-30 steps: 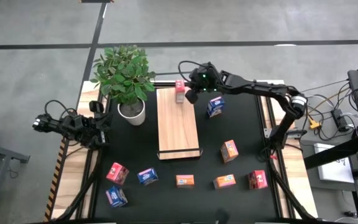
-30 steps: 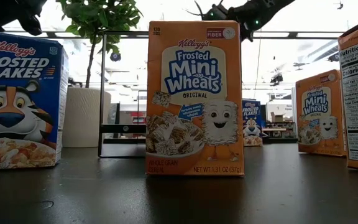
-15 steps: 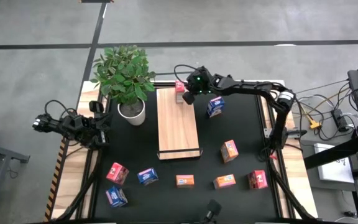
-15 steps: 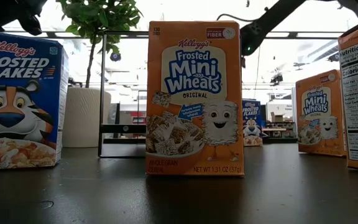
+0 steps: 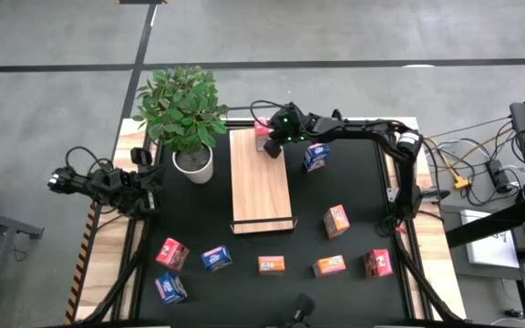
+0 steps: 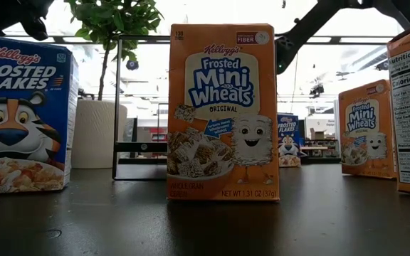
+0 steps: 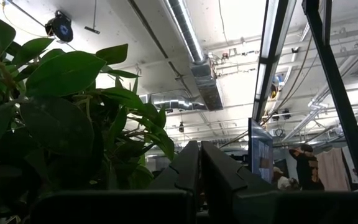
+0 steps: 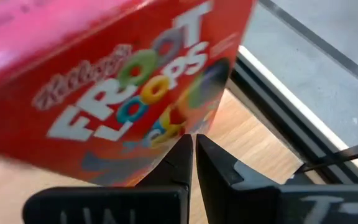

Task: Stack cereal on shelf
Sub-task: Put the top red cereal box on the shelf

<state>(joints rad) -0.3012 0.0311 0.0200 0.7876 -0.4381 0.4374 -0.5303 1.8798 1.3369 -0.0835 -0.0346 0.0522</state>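
We see a red Froot Loops box (image 5: 262, 130) standing on the far end of the light-wood shelf (image 5: 261, 182), the end nearest the potted plant (image 5: 182, 114). In the right wrist view the box (image 8: 123, 87) fills the frame right in front of the fingertips (image 8: 185, 155). The right gripper (image 5: 273, 144) is pressed shut with nothing between its fingers, just beside the box; whether it touches the box we cannot tell. A blue box (image 5: 314, 156) stands just off the shelf on its right. The other boxes are scattered on the black tabletop (image 5: 354, 182) past the shelf's near end, among them an orange Mini-Wheats box (image 6: 223, 114) and a blue Frosted Flakes box (image 6: 21, 114). Beyond the table lies a grey floor (image 5: 335, 36). The right arm reaches from the table's right edge across to the shelf. The left gripper (image 7: 199, 165), shut and empty, waits at the table's left edge beside the plant.
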